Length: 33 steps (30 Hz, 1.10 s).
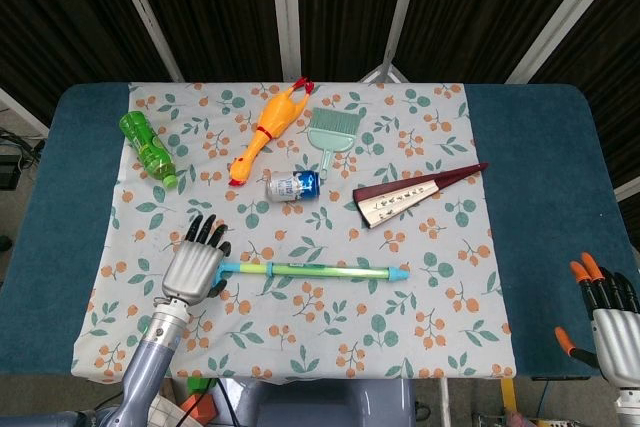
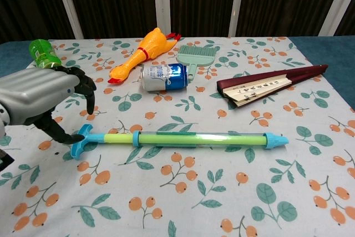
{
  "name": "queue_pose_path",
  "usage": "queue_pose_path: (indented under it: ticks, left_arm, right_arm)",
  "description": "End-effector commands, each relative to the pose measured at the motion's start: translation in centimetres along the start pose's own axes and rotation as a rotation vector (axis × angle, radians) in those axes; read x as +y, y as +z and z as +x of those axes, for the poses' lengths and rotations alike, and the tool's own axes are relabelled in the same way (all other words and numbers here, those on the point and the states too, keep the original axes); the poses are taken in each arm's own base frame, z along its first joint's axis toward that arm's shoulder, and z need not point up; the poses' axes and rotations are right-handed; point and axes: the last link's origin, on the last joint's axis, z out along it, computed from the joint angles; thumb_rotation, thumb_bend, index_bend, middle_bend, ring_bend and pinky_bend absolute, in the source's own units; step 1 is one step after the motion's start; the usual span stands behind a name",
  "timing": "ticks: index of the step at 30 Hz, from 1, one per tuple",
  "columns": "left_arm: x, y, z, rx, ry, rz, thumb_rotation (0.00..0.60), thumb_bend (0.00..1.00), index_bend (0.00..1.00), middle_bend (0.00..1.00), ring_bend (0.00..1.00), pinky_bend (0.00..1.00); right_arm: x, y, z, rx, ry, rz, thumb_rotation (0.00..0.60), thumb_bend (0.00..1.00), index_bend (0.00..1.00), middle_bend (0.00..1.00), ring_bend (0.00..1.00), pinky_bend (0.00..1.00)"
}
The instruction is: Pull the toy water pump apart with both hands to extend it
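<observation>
Beside the soda can (image 2: 163, 76), toy water pump (image 2: 183, 139) lies unheld.
</observation>
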Motion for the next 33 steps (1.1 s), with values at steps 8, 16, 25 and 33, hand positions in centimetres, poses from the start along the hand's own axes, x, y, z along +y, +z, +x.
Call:
queue_pose_path:
  ticks: [8,16,25,33]
  left_arm:
    - [1.2,2.0,-1.4,-0.021,0.034,0.033,0.600,0.37,0.46,0.15,0.00,0.02]
    - [1.9,2.7,-2.3,-0.051,0.034,0.033,0.600,0.37,0.46,0.15,0.00,0.02]
    - [2.0,2.9,-3.0,-0.068,0.046,0.037,0.600,0.39,0.47,0.15,0.00,0.02]
    - [2.0,3.0,-3.2,-0.069,0.046,0.039,0.600,0.45,0.49,0.16,0.00,0.02]
  right_arm:
    - [0.0,0.1,0.0,-0.010,0.009,0.001,0.600,0.31,0.00,0.00,0.00,0.00]
    - [-0.1,0.1,-0.1,-0.012,0.000,0.003,0.600,0.31,0.00,0.00,0.00,0.00]
    - [-0.2,0.1,-0.1,-0.006,0.001,0.006,0.600,0.31,0.00,0.00,0.00,0.00]
    - [-0.1,0.1,-0.1,-0.009,0.005,0.004,0.600,0.31,0.00,0.00,0.00,0.00]
